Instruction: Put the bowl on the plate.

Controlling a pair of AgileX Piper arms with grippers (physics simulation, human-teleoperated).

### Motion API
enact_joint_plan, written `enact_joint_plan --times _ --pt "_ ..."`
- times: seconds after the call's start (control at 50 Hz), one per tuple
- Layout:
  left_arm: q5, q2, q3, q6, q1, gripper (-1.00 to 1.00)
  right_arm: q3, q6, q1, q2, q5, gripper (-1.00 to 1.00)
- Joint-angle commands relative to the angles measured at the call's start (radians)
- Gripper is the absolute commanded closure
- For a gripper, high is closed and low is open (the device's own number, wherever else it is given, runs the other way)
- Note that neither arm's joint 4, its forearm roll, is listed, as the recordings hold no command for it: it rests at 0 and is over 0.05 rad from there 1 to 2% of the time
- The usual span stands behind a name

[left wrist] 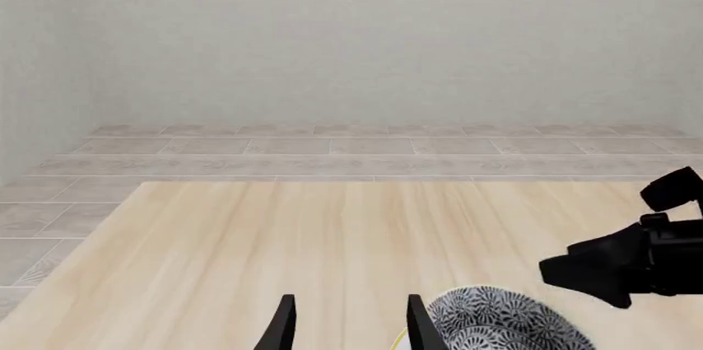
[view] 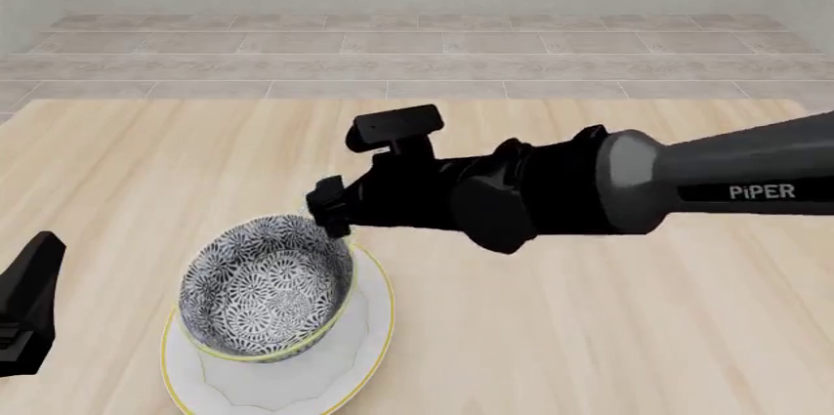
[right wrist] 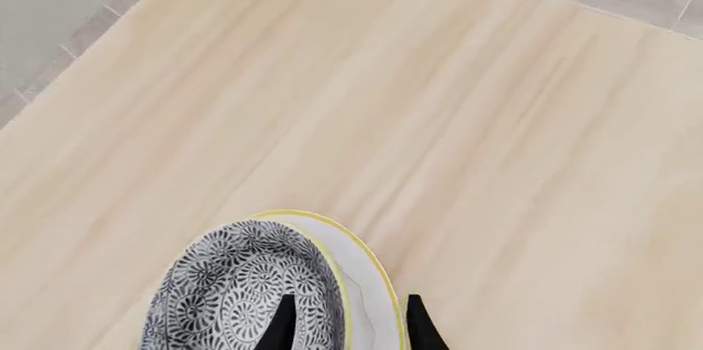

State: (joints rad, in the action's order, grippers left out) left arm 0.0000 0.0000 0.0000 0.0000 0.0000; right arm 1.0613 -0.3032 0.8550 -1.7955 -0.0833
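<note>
Your right gripper has one finger inside the bowl and one outside, straddling its far-right wall; from the right wrist view the gap between the fingers looks wider than the wall, but you cannot tell for certain whether they are pinching it or already let go. The bowl sits over the plate at the near left of the table, and in the front view it appears tilted, its far rim raised toward your gripper, so judge it as not fully settled.

The main risk from here is the exit. If you pull the arm back or sideways with a finger inside the bowl, you will likely drag or tip it, and a deep bowl on a shallow plate could slide off the near-left edge, which is close to the table's near edge. If the jaws are clamped and you lift, both dishes may shift. Spread the fingers well, then rise straight up.

Your left gripper hangs with its fingers apart and nothing between them, just left of the dishes; keep it clear so it does not nudge the plate
</note>
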Motion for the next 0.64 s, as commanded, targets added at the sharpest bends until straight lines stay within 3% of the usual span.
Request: enact_joint_plan --times 0.02,0.42,0.52,0.64 --pt "0.000 0.000 0.000 0.000 0.000 -1.00 0.006 0.070 -0.044 0.165 0.075 -1.00" --pt "0.000 0.000 0.000 0.000 0.000 -1.00 -0.040 0.214 -0.138 0.539 0.203 -1.00" --pt "0.000 0.000 0.000 0.000 0.000 -1.00 -0.074 0.284 -0.191 0.685 0.222 -1.00" --pt "0.000 0.000 0.000 0.000 0.000 -1.00 -0.096 0.330 -0.269 0.853 0.241 -1.00"
